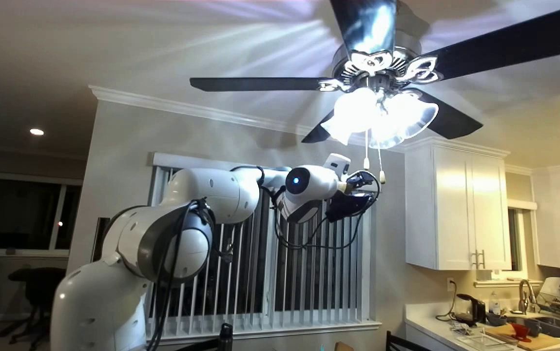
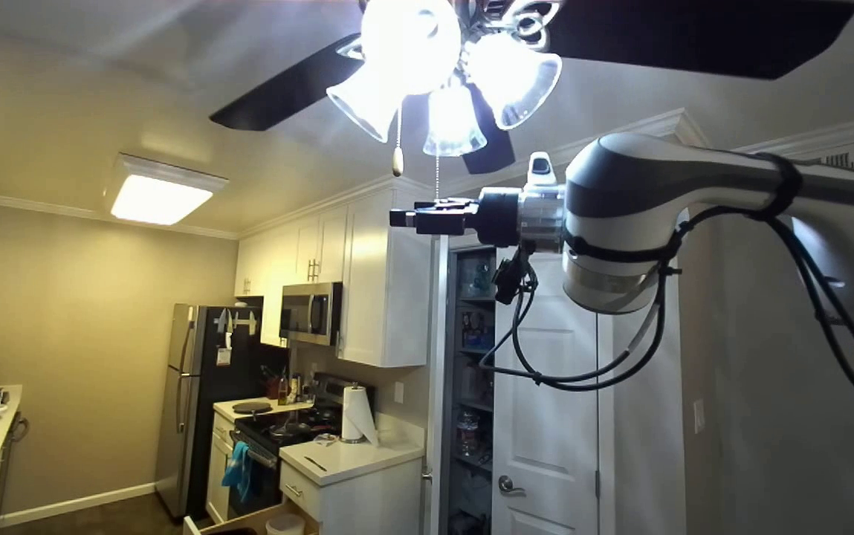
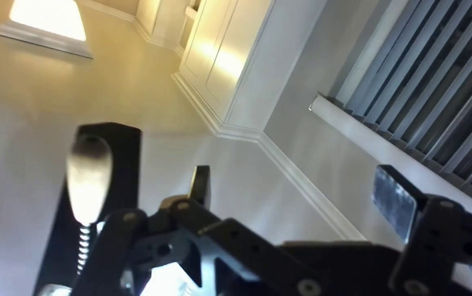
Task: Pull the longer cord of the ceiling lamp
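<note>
The ceiling lamp (image 1: pixel 357 114) is lit in both exterior views, with dark blades and a frosted shade cluster (image 2: pixel 455 122). The longer cord (image 1: pixel 382 176) hangs just past my fingertips in an exterior view. In another exterior view its chain (image 2: pixel 438 177) drops behind my gripper (image 2: pixel 404 213), which hides its pendant. The shorter cord (image 1: pixel 366 163) also shows there (image 2: pixel 398 161). In the wrist view my gripper (image 3: pixel 297 193) is open, nothing between its fingers. A pendant (image 3: pixel 90 185) on a beaded chain, apparently the longer cord's, hangs outside the left finger, against a dark blade.
Fan blades (image 1: pixel 260 84) spread just above the arm. Black cables (image 2: pixel 583 385) loop below the wrist. White wall cabinets (image 1: pixel 460 204) and a window with vertical blinds (image 1: pixel 318 263) stand behind. A square ceiling light (image 2: pixel 163 195) is farther off.
</note>
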Robot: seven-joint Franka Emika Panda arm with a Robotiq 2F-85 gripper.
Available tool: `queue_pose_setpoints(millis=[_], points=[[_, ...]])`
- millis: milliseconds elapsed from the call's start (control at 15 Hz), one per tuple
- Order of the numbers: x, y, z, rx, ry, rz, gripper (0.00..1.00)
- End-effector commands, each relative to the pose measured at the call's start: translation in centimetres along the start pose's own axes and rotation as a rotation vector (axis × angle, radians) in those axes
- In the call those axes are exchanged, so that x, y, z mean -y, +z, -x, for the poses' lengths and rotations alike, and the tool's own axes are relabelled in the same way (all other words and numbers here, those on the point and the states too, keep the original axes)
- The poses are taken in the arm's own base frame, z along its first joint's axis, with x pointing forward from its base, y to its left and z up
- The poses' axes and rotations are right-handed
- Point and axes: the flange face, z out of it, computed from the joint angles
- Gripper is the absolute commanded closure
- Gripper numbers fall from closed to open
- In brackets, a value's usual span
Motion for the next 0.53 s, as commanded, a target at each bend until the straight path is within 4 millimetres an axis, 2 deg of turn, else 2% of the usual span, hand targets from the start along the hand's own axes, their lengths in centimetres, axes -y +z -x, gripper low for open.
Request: queue_pose_setpoints(millis=[0,200,467], points=[[-2.5,0.4,3.1,0.064,-0.035,0.064,0.00],[-4.2,0.8,3.3,0.067,-0.041,0.118,0.00],[-5.1,0.7,1.1,0.025,-0.010,0.134,0.00]])
